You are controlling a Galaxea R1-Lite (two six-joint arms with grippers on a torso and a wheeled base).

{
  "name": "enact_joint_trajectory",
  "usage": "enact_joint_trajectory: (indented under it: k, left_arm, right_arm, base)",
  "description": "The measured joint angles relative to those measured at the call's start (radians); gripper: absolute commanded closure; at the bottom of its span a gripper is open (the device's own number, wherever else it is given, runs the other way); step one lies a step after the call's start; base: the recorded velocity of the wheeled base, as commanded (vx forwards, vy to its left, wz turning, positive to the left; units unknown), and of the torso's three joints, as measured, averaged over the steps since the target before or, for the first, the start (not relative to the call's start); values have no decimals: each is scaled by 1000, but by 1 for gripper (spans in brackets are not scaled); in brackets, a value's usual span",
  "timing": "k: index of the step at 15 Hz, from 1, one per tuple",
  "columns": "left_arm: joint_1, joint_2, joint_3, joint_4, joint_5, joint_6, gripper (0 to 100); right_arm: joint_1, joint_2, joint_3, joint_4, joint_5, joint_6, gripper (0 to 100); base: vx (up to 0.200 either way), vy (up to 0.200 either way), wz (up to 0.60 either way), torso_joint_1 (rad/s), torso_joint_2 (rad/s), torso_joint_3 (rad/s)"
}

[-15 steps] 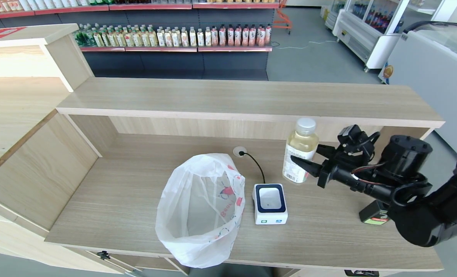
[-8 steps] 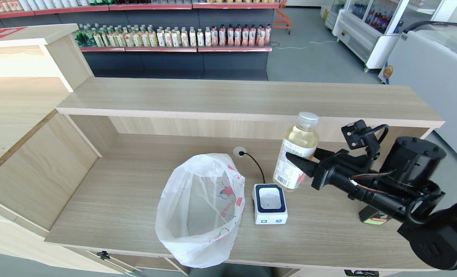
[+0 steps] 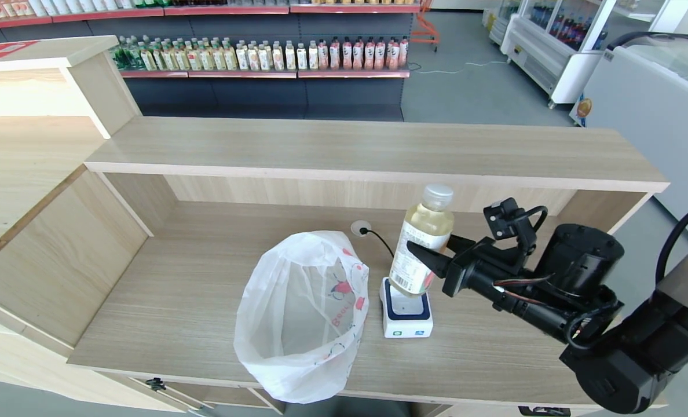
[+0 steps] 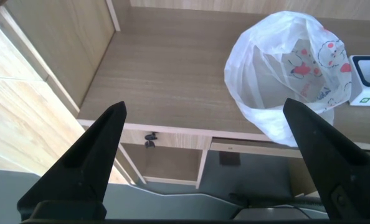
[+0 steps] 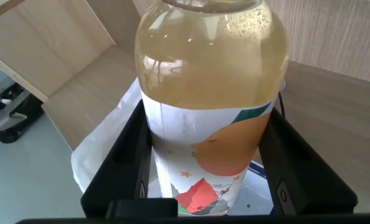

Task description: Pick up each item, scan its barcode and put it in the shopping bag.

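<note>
Clamping a clear rounded bottle (image 3: 418,255), right tool (image 3: 431,248) hovers over the boxy scanner (image 3: 407,325); left tool (image 4: 205,109) gapes empty.

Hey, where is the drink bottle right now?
In the head view the bottle is held in the right claw, just above the scanner, to the right of the shopping bag.

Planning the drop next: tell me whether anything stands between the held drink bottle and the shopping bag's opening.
Nothing visible does. The drink bottle, clamped in the right gripper, hangs over the barcode scanner. The shopping bag stands open just to the scanner's left, its mouth unobstructed.
</note>
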Motion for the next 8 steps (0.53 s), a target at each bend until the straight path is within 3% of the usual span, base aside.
enact_joint_trajectory:
  k: [5, 8]
  left_arm:
    - [0, 0, 0, 0, 0, 2, 0]
    - [0, 0, 0, 0, 0, 1, 0]
  right_arm:
    - [1, 16, 1, -1, 3, 0, 100]
    - [2, 25, -3, -2, 3, 0, 100]
  base:
    - [0, 0, 0, 0, 0, 0]
    - [0, 200, 0, 1, 5, 2]
